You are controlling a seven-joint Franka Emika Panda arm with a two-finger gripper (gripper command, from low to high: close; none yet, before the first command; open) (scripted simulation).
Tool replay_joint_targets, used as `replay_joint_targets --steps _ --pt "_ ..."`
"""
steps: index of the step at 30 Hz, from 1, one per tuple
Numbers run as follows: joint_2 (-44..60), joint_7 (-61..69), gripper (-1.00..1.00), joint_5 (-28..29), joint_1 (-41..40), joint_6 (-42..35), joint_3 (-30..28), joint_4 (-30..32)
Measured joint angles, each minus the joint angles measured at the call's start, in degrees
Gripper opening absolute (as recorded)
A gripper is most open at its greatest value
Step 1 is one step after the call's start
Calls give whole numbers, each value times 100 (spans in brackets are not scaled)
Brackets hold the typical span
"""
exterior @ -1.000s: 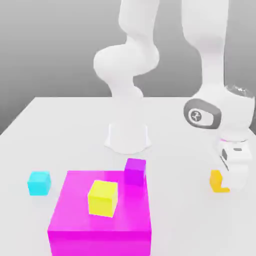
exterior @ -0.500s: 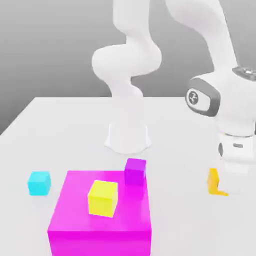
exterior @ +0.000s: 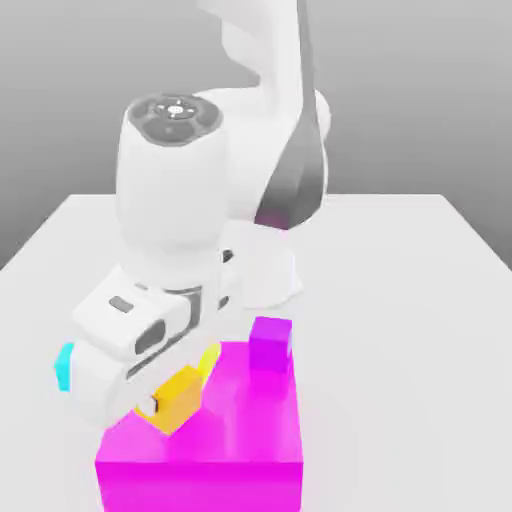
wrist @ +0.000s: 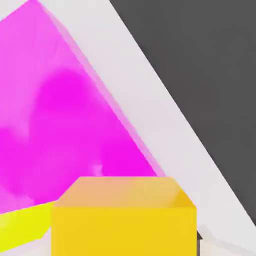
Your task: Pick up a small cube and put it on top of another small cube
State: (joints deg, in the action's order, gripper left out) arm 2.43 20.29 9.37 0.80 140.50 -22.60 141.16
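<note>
Arm having swung from the exterior view's right to over the magenta block (exterior: 250, 440), gripper (exterior: 172, 402) clamping the amber cube (exterior: 180, 392) (wrist: 123, 220), hanging above the block, lemon cube (exterior: 209, 360) peeking at one o'clock of it, cyan cube (exterior: 65, 366) at nine.

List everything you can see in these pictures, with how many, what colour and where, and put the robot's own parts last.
Amber cube: one, orange-yellow, held in the pincer above the magenta block, tilted.
Lemon-yellow cube: one, bright yellow, on the magenta block, mostly hidden behind the hand; a sliver shows beside the amber cube.
Purple cube: one, purple-magenta, at the magenta block's far edge.
Magenta block: one, big and flat, magenta, at the table's near side.
Cyan cube: one, cyan, on the table at the exterior view's left, partly hidden by the hand.
Table: one, white, under everything.
Arm: one, white with grey, bent over the block.
Pincer: one, white, shut on the amber cube.
</note>
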Motion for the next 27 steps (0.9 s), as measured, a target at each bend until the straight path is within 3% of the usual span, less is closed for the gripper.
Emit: replay_joint_targets --steps 6,11,18,24,25,27 --pt "-701 1338 -100 159 -1202 630 -588 1100" --pt "-1039 2248 -100 8 -1462 1168 -1058 1817" --pt "-447 2921 -100 -868 -1219 1721 -1114 1816" --pt "265 3724 -100 -1998 -1266 2291 -832 1812" --pt "387 3865 100 -2197 -1332 2387 -729 1813" --pt "387 3865 100 -2197 -1331 2387 -729 1813"
